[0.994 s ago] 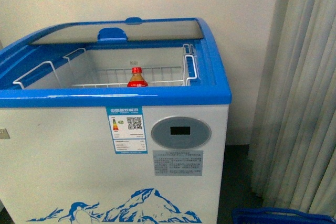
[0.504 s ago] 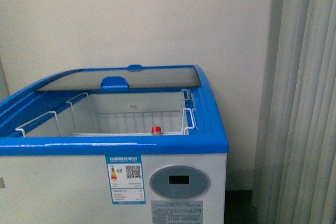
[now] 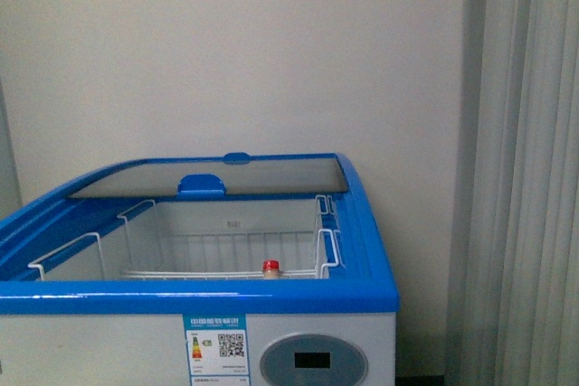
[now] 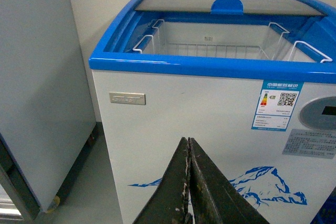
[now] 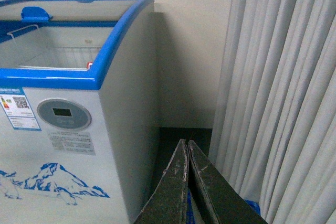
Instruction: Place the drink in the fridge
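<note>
The fridge [image 3: 199, 296] is a white chest with a blue top rim and stands in front of me, its near glass lid slid back so the wire basket inside shows. The drink stands inside at the basket's front; only its red cap [image 3: 270, 267] shows above the rim. The cap also peeks over the rim in the right wrist view [image 5: 90, 65]. My left gripper [image 4: 189, 142] is shut and empty, in front of the fridge's white front [image 4: 210, 66]. My right gripper [image 5: 187, 142] is shut and empty, beside the fridge's right corner [image 5: 52, 78]. Neither gripper shows in the front view.
A tall grey cabinet on castors [image 4: 37, 77] stands close to the fridge's left side. Grey curtains [image 3: 525, 169] hang to the right of the fridge, with a narrow floor gap between them. A bit of a blue basket [image 5: 252, 205] lies low by the curtain.
The front view has swung upward: the fridge now sits lower in the picture. The bottle's shoulder has dropped behind the rim, leaving only the cap. A dark shape at the top right is gone.
</note>
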Robot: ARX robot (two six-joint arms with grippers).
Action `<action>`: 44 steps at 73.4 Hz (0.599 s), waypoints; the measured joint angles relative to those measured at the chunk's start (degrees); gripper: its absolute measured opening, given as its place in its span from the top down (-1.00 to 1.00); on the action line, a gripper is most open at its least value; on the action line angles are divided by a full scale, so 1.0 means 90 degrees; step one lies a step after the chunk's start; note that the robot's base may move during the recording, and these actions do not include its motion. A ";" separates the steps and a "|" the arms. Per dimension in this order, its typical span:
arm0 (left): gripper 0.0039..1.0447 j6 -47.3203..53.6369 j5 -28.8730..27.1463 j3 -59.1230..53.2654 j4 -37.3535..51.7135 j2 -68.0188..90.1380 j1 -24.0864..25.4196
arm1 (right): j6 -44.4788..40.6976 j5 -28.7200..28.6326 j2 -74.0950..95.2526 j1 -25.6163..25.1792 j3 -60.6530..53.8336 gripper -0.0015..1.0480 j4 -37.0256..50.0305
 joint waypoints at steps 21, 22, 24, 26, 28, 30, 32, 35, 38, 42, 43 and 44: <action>0.96 0.0000 0.0000 0.0000 0.0000 0.0000 0.0000 | 0.0000 -0.0017 -0.0248 -0.0007 -0.0323 0.95 0.0070; 0.96 0.0000 0.0000 0.0000 0.0000 0.0000 0.0000 | 0.0000 -0.0015 -0.0255 -0.0007 -0.0328 0.95 0.0070; 0.96 0.0000 0.0000 0.0000 0.0000 0.0000 0.0000 | 0.0000 -0.0015 -0.0270 -0.0007 -0.0342 0.95 0.0073; 0.96 0.0000 0.0000 0.0000 0.0000 0.0000 0.0000 | 0.0000 -0.0015 -0.0284 -0.0007 -0.0357 0.95 0.0080; 0.96 0.0000 0.0000 0.0000 0.0000 0.0000 0.0000 | 0.0000 -0.0015 -0.0304 -0.0010 -0.0379 0.95 0.0090; 0.96 0.0000 0.0000 0.0000 0.0000 0.0000 0.0000 | 0.0000 -0.0015 -0.0323 -0.0010 -0.0406 0.95 0.0097; 0.96 0.0000 0.0000 0.0000 0.0000 0.0000 0.0000 | 0.0000 -0.0015 -0.0350 -0.0010 -0.0447 0.95 0.0100; 0.96 0.0000 0.0000 0.0000 0.0000 0.0000 0.0000 | 0.0000 -0.0015 -0.0362 -0.0010 -0.0471 0.95 0.0100; 0.96 0.0000 0.0000 0.0000 0.0000 0.0000 0.0000 | 0.0000 -0.0015 -0.0410 -0.0010 -0.0512 0.95 0.0112; 0.96 0.0000 0.0000 0.0000 0.0000 0.0000 0.0000 | 0.0000 -0.0015 -0.0573 -0.0010 -0.0668 0.95 0.0126; 0.96 0.0000 0.0000 0.0000 0.0000 0.0000 0.0000 | 0.0000 -0.0015 -0.0593 -0.0012 -0.0678 0.95 0.0121; 0.96 0.0000 -0.0002 0.0000 0.0000 0.0000 0.0000 | 0.0002 -0.0017 -0.0602 -0.0012 -0.0678 0.95 0.0119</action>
